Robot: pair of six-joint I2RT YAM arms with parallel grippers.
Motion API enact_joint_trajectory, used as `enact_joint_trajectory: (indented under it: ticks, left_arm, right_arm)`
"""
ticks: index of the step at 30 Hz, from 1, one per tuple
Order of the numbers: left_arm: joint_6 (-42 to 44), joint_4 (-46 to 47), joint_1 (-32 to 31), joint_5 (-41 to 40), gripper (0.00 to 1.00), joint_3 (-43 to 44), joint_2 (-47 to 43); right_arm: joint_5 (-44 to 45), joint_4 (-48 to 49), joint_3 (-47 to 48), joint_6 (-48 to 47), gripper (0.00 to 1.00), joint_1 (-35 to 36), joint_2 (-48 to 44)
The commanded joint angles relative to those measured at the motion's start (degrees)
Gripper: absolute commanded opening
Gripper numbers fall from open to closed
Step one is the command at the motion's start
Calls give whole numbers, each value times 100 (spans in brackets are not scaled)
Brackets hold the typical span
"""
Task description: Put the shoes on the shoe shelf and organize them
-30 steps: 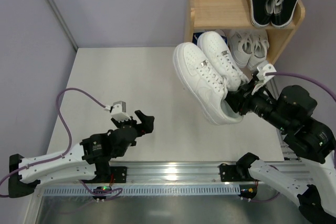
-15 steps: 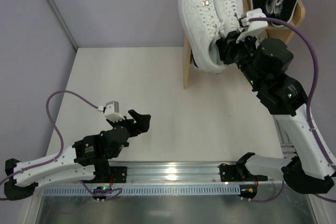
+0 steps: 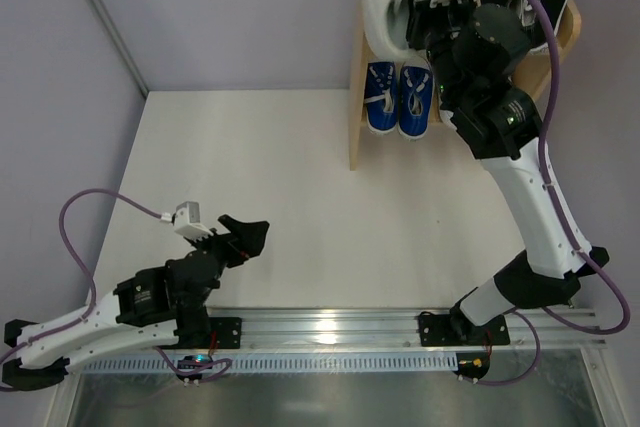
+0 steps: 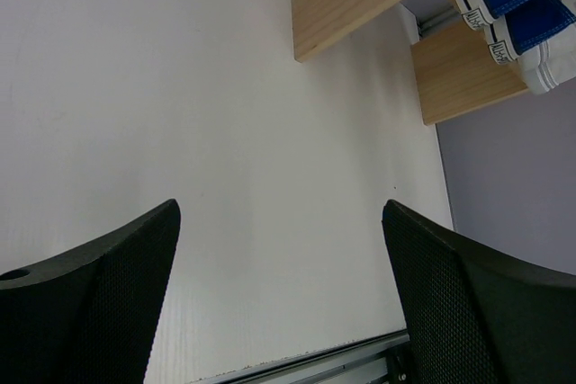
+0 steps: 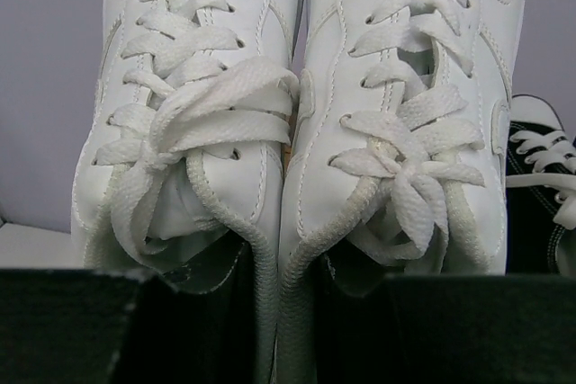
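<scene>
Our right gripper (image 5: 279, 325) is clamped on the inner collars of the plain white leather low-top sneakers (image 5: 297, 132), toes pointing away from it over the top tier of the light natural-wood two-tier shoe shelf (image 3: 354, 127); whether the soles touch the board we cannot tell. Black canvas sneakers with white laces (image 5: 531, 231) stand just right of that hand, blue canvas sneakers (image 3: 400, 97) on the lower tier beneath it. A second ago the white pair hung low before that tier, hiding the blue ones; our left gripper (image 3: 243, 237), jaws wide and empty, has drawn back slightly over the white table (image 4: 180, 87).
</scene>
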Motion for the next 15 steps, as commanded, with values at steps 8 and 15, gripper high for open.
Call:
enact_joint_trajectory:
  ticks: [8,15]
  left_arm:
    - [-200,-437,21,-405,91,-59,-378]
    - [-323,-683,21,-405,91,-59,-554]
  right_arm:
    - [610,2142,1452,-631,4,-88,368]
    - [461,1817,1328,-245,4,-386,456]
